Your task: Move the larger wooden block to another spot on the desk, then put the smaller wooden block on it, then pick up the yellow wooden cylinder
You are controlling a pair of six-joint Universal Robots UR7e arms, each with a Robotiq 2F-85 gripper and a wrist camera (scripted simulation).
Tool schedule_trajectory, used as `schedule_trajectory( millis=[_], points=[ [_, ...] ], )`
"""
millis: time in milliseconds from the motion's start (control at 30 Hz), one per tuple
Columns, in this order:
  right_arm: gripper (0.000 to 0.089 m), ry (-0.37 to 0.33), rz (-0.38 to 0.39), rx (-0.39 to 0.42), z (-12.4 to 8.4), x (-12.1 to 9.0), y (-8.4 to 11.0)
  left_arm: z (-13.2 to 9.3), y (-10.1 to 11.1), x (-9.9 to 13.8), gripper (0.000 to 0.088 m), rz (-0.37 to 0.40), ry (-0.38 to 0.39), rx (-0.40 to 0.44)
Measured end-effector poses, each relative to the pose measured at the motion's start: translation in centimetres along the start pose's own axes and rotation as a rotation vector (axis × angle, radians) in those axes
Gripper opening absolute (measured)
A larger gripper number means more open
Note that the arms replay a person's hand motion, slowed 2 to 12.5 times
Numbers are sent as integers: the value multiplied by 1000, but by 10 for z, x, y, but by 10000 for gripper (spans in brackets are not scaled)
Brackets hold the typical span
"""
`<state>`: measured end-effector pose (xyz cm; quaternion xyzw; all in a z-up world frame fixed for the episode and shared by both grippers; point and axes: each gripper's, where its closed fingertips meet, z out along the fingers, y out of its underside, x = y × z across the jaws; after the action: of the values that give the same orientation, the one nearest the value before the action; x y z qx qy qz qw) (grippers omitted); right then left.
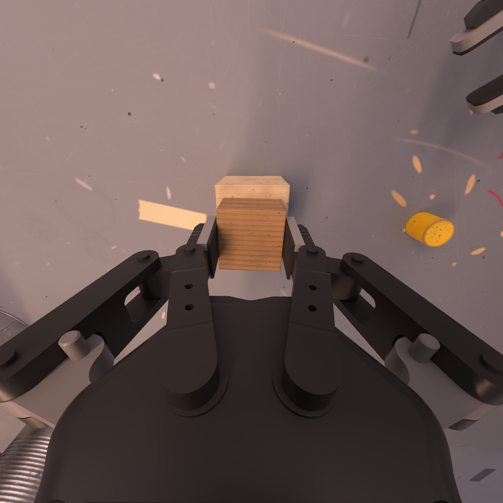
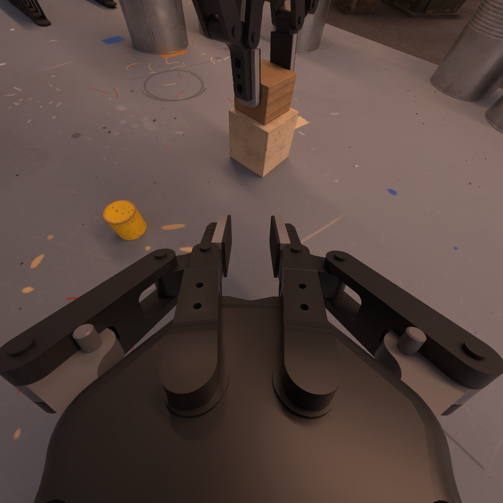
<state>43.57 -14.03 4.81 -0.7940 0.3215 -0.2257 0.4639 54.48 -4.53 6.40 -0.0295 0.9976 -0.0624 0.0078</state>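
Nearest the right wrist camera, right claw [image 2: 250,236] spread with nothing between its fingers, hovering low over bare grey desk [image 2: 381,217]. Just ahead and to its left, yellow cylinder [image 2: 124,220] standing upright on the desk, alone, well apart from the blocks. Farther on, straight ahead, pale larger block [image 2: 261,141] standing on the desk, brown smaller block [image 2: 275,92] resting on its top, turned a little askew. Left claw [image 2: 268,81] coming down from above, pinching the brown block on two opposite sides. From the left wrist camera, same grip: left claw [image 1: 250,239] pressed against both flanks of the brown block [image 1: 250,234], pale block [image 1: 253,187] showing beneath, cylinder [image 1: 429,229] off to the side. Farthest back, metal cans [image 2: 155,24] at the desk's far edge
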Motion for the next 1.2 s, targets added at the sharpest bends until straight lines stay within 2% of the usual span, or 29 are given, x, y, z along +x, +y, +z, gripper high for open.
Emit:
schedule_trajectory(
  millis=[567,600,667,700,1200],
  points=[
    [257,0,1,2,0,0,0,-5,-3,7,397,-22,25,40],
    [257,0,1,2,0,0,0,-6,-4,7,467,-24,26,41],
    [257,0,2,2,0,0,0,-7,-4,8,676,-26,27,44],
    [257,0,2,2,0,0,0,-8,-4,9,725,-27,27,45],
    [258,-3,1,-1,0,0,0,-25,-7,12,843,-22,-40,86]
  ],
)
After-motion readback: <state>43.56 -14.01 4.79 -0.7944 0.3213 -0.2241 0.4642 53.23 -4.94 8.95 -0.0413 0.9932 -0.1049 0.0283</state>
